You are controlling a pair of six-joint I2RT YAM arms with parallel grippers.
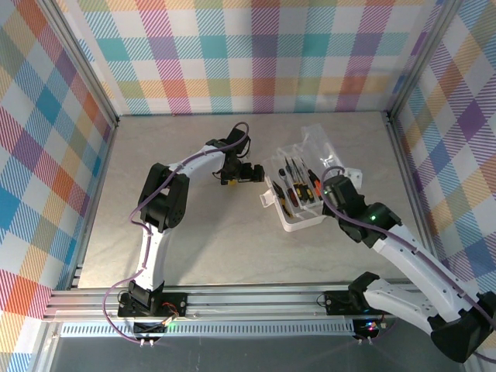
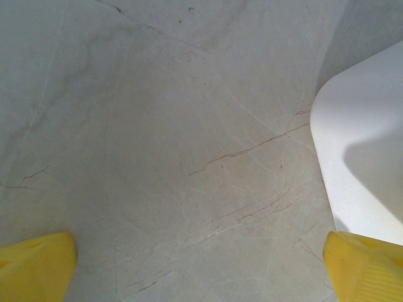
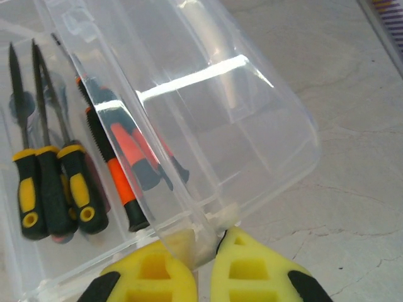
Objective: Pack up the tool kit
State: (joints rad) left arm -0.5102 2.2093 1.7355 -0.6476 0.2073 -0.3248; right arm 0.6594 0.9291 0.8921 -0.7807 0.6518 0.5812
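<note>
The tool kit box [image 1: 304,219], translucent white, lies open right of the table's middle with its lid [image 1: 319,142] tipped up at the back. Inside it lie yellow-and-black handled tools [image 3: 53,189] and an orange-handled screwdriver [image 3: 119,170]. My right gripper [image 3: 211,251] is at the box's right side, its yellow fingers shut on the near corner of the clear lid [image 3: 220,113]. My left gripper [image 1: 232,174] hovers just left of the box, open, with bare table between its fingertips [image 2: 34,264]. A white corner of the box [image 2: 365,145] shows at the right of the left wrist view.
The grey marbled tabletop [image 1: 194,232] is ringed by checked walls with metal frame posts [image 1: 391,116] at the back corners. A rail [image 1: 248,298] carrying both arm bases runs along the near edge.
</note>
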